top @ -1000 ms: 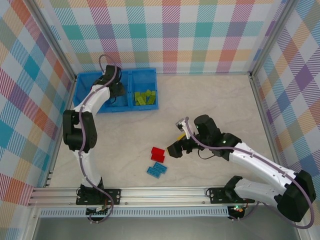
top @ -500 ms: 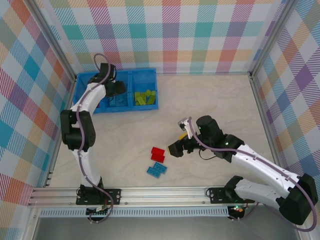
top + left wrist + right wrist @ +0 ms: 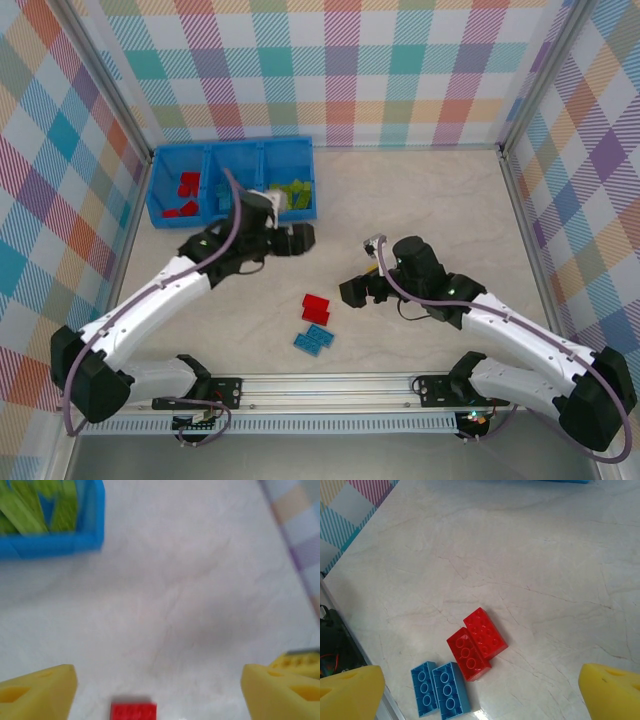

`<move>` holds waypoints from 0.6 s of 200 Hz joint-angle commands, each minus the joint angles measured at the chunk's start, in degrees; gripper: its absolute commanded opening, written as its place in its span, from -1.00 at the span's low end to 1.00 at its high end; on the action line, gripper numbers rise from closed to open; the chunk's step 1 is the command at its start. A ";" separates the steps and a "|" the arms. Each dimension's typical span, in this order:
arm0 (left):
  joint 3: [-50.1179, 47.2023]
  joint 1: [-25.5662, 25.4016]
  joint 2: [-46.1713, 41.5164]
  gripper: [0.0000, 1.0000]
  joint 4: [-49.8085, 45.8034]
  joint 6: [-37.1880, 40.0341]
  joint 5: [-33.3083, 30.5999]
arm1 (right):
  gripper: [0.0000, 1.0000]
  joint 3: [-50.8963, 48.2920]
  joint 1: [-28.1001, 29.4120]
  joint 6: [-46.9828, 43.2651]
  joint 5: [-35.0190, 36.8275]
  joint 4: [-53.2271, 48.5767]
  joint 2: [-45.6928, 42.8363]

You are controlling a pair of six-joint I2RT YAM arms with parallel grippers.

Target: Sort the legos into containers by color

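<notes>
Two red legos (image 3: pixel 476 642) lie side by side, touching, on the pale worktop (image 3: pixel 430 200). Two light blue legos (image 3: pixel 440 695) sit just beside them, toward the near edge. The containers (image 3: pixel 230 147) stand at the far left, with red pieces (image 3: pixel 188 184) in the left bin and green pieces (image 3: pixel 298 187) in the right one. The left gripper (image 3: pixel 300 238) hangs over the worktop just in front of the green bin, jaws spread and empty. The right gripper (image 3: pixel 352 293) hovers near the loose red pair, jaws likewise spread wide, holding nothing.
</notes>
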 commanded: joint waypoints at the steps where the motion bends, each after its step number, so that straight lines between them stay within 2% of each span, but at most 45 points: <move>1: -2.94 -5.50 3.64 0.89 -0.63 -3.25 -3.50 | 0.99 -0.93 -0.07 1.11 1.24 2.67 -1.12; 17: -4.09 -9.01 7.63 1.00 -0.16 -1.34 -4.87 | 0.99 -1.03 -0.11 1.24 0.96 2.27 -1.09; 49: -3.58 -11.87 17.95 1.00 -0.58 1.45 -4.55 | 0.99 -1.18 -0.07 1.06 1.09 1.45 -1.88; 103: -0.76 -14.49 28.06 1.00 -2.23 3.05 -9.72 | 0.99 -1.77 -0.07 0.94 1.30 1.00 -2.90; 120: -1.33 -14.60 29.74 0.87 -1.21 2.98 -7.90 | 1.00 -1.85 -0.07 0.60 1.39 0.89 -2.93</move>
